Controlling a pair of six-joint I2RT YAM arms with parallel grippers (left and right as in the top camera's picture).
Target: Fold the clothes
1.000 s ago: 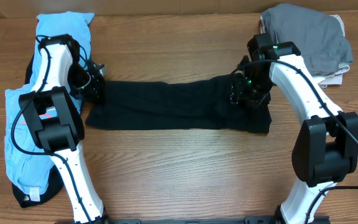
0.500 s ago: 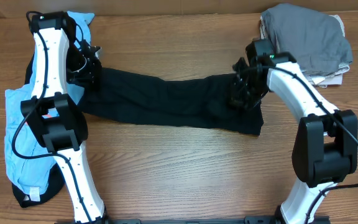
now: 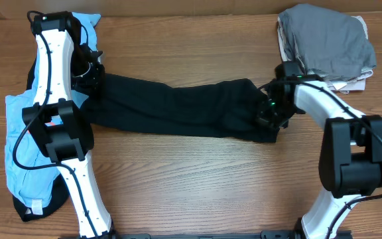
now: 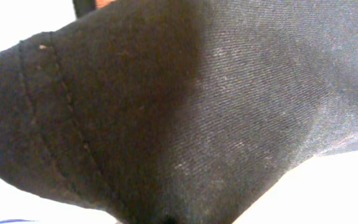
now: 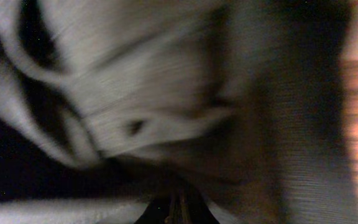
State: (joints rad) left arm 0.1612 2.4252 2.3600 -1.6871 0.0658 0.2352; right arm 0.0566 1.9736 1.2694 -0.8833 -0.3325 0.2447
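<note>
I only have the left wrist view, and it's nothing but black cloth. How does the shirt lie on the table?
Observer: The black shirt stretches as a long band across the table, from one arm to the other.
Operator: Who has the far end?
Observer: The right end effector is shut on it.
Operator: What else is nearby?
Observer: A grey pile at the far right corner; light blue clothes along the left side.

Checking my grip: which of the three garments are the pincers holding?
The black shirt stretched across the middle; the blue one lies left, the grey one top right.
</note>
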